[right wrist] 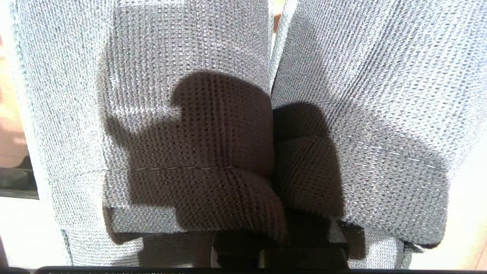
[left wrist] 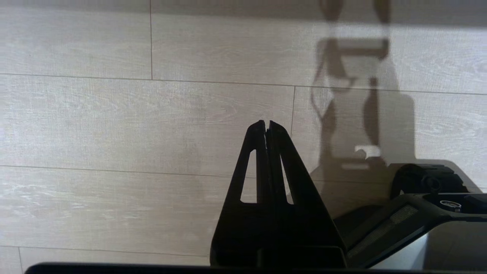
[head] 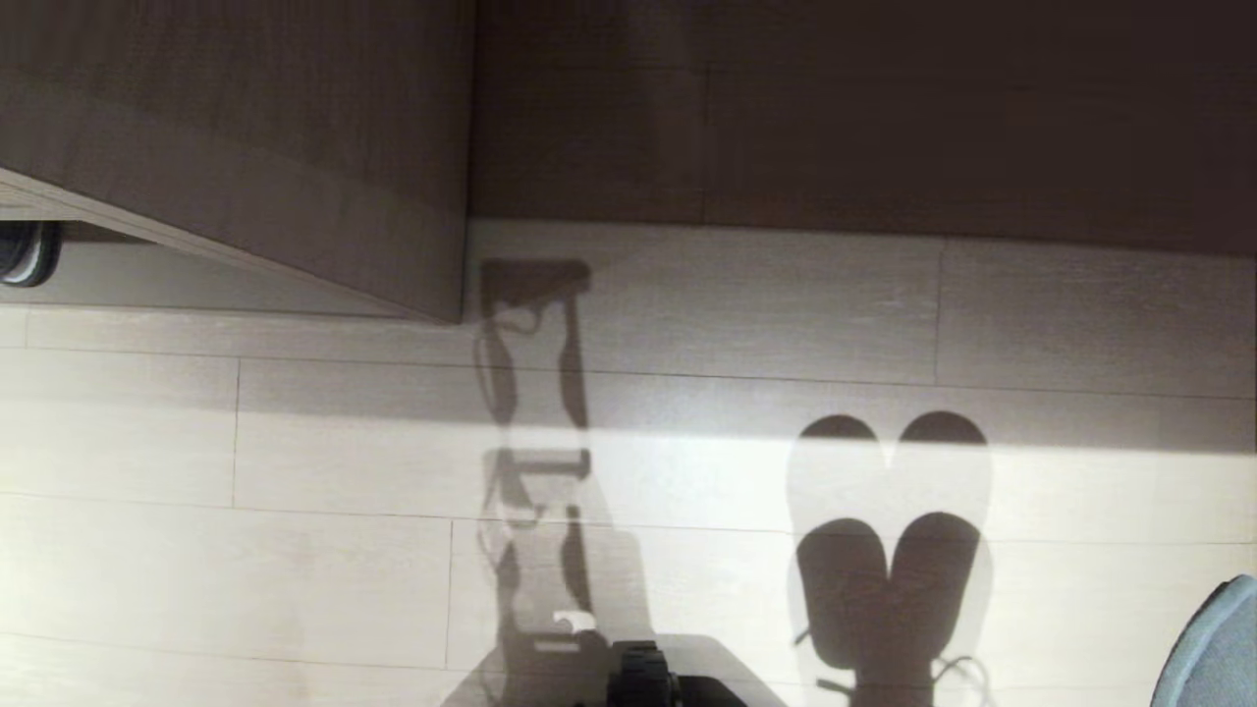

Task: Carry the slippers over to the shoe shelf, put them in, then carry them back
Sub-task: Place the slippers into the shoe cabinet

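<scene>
The slippers [right wrist: 182, 76], grey knit fabric, fill the right wrist view side by side. My right gripper [right wrist: 281, 243] is shut on them at their straps, and the fabric hides its fingertips. In the head view a grey-blue rounded edge [head: 1218, 648] at the bottom right looks like part of a slipper. The pair's shadow [head: 889, 589] falls on the floor. The shoe shelf [head: 295, 177], grey-brown wood with a pale base board [head: 196, 280], stands at the upper left. My left gripper [left wrist: 267, 123] is shut and empty over the floor.
A black shoe with white sole edging [head: 27, 253] sits in the shelf at the far left. Plank floor in dark shadow runs along the back. Pale plank floor [head: 295, 462] lies ahead. My base [head: 638, 678] shows at the bottom edge.
</scene>
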Robot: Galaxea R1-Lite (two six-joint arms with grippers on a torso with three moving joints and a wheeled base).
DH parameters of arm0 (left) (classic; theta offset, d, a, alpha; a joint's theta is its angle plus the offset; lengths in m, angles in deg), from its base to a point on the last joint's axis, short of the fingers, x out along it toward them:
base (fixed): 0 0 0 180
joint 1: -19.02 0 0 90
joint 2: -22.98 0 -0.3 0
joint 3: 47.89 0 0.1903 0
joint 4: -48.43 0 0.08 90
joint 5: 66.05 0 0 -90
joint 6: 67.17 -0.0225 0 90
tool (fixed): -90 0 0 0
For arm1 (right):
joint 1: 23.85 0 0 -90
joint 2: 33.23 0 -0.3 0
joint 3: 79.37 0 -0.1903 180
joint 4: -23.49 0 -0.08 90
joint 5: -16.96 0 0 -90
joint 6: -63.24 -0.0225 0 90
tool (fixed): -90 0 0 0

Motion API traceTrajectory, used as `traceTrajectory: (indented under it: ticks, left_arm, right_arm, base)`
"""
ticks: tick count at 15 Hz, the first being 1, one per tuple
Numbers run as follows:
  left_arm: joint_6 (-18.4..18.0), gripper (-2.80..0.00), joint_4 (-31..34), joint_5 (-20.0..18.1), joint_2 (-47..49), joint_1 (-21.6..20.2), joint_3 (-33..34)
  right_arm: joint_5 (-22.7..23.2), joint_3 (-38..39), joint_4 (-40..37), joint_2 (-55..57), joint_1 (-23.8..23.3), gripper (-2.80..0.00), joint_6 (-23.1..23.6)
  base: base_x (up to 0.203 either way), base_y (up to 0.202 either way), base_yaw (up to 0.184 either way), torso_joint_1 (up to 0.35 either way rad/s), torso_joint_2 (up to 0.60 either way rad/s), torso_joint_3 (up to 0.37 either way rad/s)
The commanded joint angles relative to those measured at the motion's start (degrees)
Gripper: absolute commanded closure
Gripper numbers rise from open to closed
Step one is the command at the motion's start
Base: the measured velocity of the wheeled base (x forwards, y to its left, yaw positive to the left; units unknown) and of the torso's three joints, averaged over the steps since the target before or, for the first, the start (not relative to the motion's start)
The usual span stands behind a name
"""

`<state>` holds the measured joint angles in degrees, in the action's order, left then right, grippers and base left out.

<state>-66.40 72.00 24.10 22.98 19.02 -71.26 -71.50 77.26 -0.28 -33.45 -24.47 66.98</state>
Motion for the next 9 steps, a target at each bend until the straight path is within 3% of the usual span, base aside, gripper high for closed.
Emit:
traceTrajectory:
  ticks: [1,9]
  left_arm:
    - [0.0,0.0,0.0,0.0,0.1,0.0,0.0]
    - [0.0,0.0,0.0,0.0,0.0,0.1,0.0]
  right_arm:
    - [0.0,0.0,0.0,0.0,0.0,0.0,0.0]
    - [0.0,0.0,0.1,0.0,0.0,0.0,0.0]
  base:
    - [0.0,0.0,0.0,0.002,0.01,0.203]
    - [0.0,0.0,0.0,0.004,0.0,0.207]
